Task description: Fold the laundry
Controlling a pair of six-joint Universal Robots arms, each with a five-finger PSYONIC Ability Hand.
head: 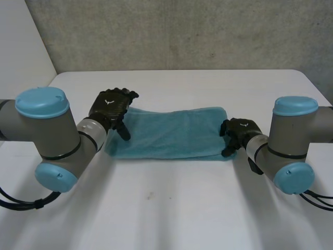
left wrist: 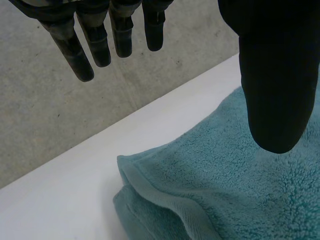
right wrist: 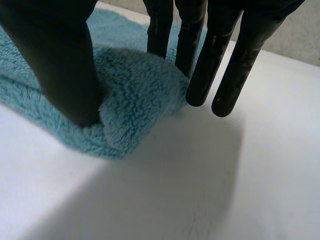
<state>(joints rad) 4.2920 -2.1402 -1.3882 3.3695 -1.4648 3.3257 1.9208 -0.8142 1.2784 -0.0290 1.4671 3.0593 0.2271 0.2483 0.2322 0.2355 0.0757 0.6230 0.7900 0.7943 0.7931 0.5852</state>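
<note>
Left hand (head: 111, 108): released, fingers (left wrist: 95, 45) straight and spread, thumb apart from them, nothing held. It hangs over the left end of the towel (head: 171, 133); in the left wrist view the thumb tip sits above the pile of the towel (left wrist: 225, 190), and whether it touches cannot be told. Right hand (head: 238, 133): grasping the towel's right end. In the right wrist view the thumb (right wrist: 65, 60) is sunk into the pile and the towel (right wrist: 135, 95) humps up between it and the straight fingers (right wrist: 205, 70); two fingers stand behind the hump, two just beside it over bare table (right wrist: 200, 190). Towel: teal terry, folded into a long strip, layered edges visible at the left end, lying flat across the middle of the white table (head: 171, 208) between the two arms. Grey wall (head: 182, 31) beyond the table's far edge.
</note>
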